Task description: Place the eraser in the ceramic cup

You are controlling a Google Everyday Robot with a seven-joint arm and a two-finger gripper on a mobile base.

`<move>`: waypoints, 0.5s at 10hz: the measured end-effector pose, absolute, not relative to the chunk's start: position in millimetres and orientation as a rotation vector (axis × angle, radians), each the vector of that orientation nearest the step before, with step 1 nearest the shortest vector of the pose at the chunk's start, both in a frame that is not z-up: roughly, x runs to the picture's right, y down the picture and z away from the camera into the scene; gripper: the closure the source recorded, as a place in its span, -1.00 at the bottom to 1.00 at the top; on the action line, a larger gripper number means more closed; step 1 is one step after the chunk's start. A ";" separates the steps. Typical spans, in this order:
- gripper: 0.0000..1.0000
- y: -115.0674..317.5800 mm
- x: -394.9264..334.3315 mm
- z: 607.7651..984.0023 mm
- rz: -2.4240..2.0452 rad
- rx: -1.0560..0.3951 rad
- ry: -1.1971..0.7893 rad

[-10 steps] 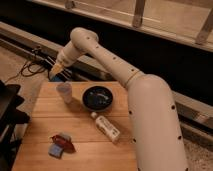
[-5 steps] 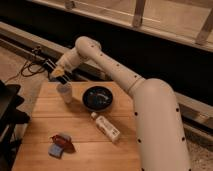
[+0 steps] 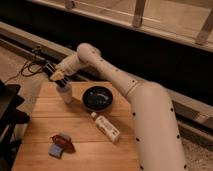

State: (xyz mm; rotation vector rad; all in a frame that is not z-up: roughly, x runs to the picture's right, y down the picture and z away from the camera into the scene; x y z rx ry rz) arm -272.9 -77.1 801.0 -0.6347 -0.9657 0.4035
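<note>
The white arm (image 3: 125, 85) reached across from the right, over the wooden table (image 3: 80, 135), to the far left corner. There the gripper (image 3: 58, 76) hung just above the cup (image 3: 64, 92), which stood upright near the table's back edge. A dark, narrow thing at the gripper was its own black body, slanting up and to the left from the fingertips, with the lower end right over the cup's mouth. I could not tell whether it touched the rim. Just right of the cup sat the dark bowl (image 3: 97, 97). In front of the bowl lay a white bottle (image 3: 105, 127) on its side. Near the left front corner lay a small blue block (image 3: 55, 149) with a red-brown piece (image 3: 63, 139) against it.
</note>
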 end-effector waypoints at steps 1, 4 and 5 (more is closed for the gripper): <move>0.53 -74.0 -273.8 804.7 0.418 -0.641 -0.998; -0.06 -60.3 -274.2 822.9 0.454 -0.675 -1.068; -0.32 -53.6 -273.0 830.2 0.466 -0.694 -1.079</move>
